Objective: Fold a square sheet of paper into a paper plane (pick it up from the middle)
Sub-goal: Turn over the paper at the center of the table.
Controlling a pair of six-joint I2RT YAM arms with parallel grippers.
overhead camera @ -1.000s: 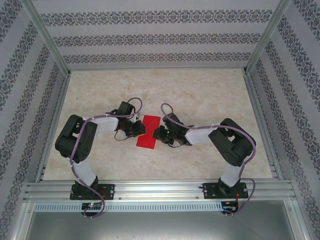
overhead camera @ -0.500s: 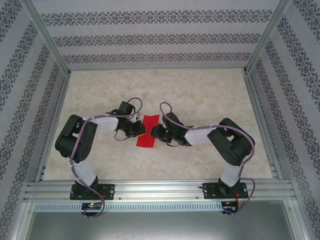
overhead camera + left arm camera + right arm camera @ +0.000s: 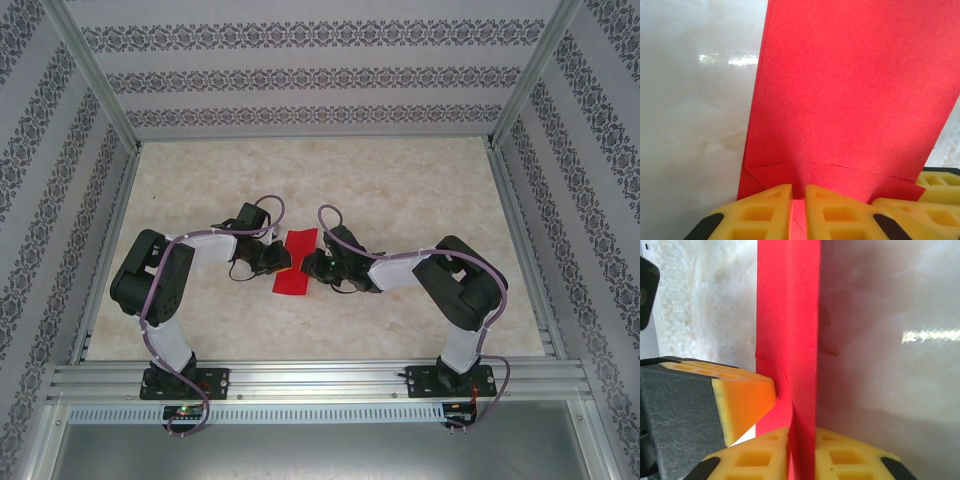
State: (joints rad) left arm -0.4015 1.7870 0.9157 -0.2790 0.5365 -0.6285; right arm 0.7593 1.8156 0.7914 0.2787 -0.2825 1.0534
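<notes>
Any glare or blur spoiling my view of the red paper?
Left wrist: paper sharp, a glare streak on the table at left. Right wrist: another streak at right, soft shadow beside the paper. Top external: even light, no glare.

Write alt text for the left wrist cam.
A thin bright red paper sheet fills most of the frame, its near edge pinched between the yellow fingers of the left claw. A pale marbled tabletop shows on the left, and another yellow plastic fingertip sits at lower right.
</notes>
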